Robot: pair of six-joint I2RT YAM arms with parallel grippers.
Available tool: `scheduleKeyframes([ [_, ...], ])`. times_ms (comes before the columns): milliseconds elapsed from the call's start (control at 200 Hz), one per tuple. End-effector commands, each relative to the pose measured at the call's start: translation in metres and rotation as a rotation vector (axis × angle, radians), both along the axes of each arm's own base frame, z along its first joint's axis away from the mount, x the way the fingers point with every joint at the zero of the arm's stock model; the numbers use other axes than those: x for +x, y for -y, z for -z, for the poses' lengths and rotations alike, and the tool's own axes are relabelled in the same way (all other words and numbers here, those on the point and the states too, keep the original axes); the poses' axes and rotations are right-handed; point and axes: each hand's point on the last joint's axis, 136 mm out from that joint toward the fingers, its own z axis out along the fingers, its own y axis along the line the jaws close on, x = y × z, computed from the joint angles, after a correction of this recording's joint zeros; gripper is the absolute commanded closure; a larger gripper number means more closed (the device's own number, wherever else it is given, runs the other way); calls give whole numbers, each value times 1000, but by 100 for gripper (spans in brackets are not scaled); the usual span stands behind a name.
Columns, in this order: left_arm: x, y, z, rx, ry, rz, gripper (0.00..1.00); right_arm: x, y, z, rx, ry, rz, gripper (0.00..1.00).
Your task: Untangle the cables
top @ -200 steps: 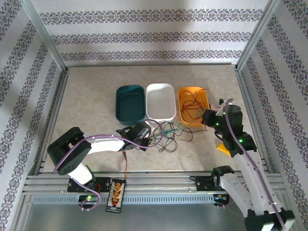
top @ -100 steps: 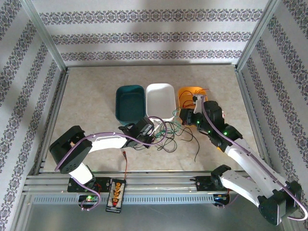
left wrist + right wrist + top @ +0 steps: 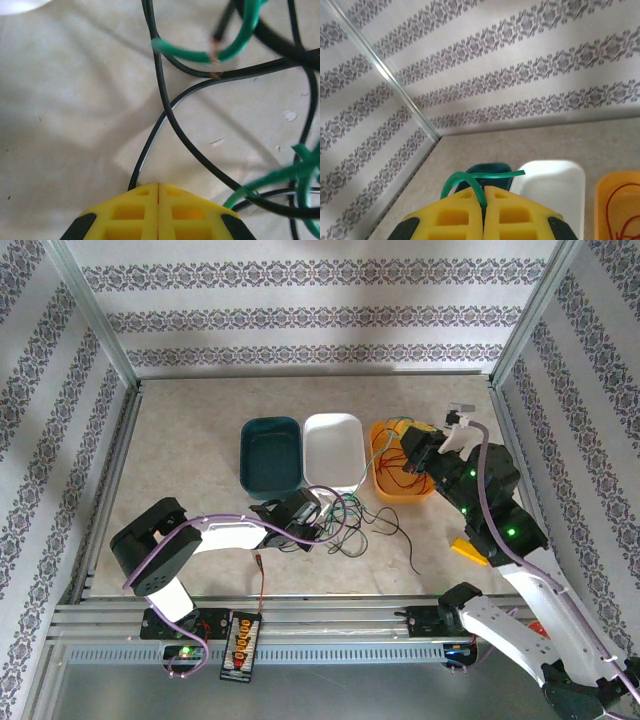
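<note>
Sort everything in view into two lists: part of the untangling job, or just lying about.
Job: tangled cables on the table; black cable pinched by the left gripper; green cable pinched by the right gripper; red cables in the orange bin.
Lying about: teal bin; white bin; black board.

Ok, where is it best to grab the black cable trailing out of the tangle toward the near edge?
Its free tail, where the black cable lies flat and alone on the table, right of the tangle. Come straight down from above, closing across the wire.
</note>
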Motion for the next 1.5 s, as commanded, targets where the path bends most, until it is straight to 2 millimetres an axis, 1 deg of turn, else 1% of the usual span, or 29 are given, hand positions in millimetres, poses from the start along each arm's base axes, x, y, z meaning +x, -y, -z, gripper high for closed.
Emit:
scheduleKeyframes([
  [0,-7,-11,17,31,-41,-23,100,-4,41,-41,17,128,190,100],
  [100,-8,-13,19,29,-43,-31,100,-5,58,-47,25,153,255,100],
  [275,-8,-15,22,36,-45,-39,100,2,69,-55,112,153,255,100],
  [365,-6,-16,19,32,-32,-51,100,13,66,-51,124,115,230,100],
  [440,-2,-13,10,2,-9,-61,100,25,57,-40,114,68,202,100],
  [500,0,-6,-1,-43,12,-55,88,34,51,-28,110,26,181,100],
  [625,6,7,-25,-119,44,-43,83,52,40,-4,90,-46,173,100],
  [765,15,15,-52,-185,96,-53,64,70,27,26,32,-120,169,100],
  [840,20,16,-70,-214,134,-67,54,77,20,41,-6,-157,170,100],
  [900,24,15,-85,-233,169,-87,50,83,14,52,-40,-185,168,100],
  [965,28,12,-98,-245,202,-106,44,90,9,63,-80,-212,169,100],
  [1045,34,2,-111,-243,245,-161,42,97,2,78,-135,-252,169,100],
  [1109,41,-14,-120,-224,296,-241,40,102,-2,89,-185,-283,174,100],
  [1139,45,-25,-124,-205,323,-294,40,104,-4,95,-213,-297,176,100],
  [1224,53,-64,-129,-108,390,-467,38,110,-10,109,-293,-328,177,100],
  [1269,53,-81,-130,-64,421,-529,38,114,-15,117,-327,-350,169,100],
  [1354,51,-108,-132,-23,460,-626,36,120,-23,132,-380,-391,154,100],
  [1494,44,-141,-132,-10,467,-747,35,135,-39,154,-460,-436,136,100],
])
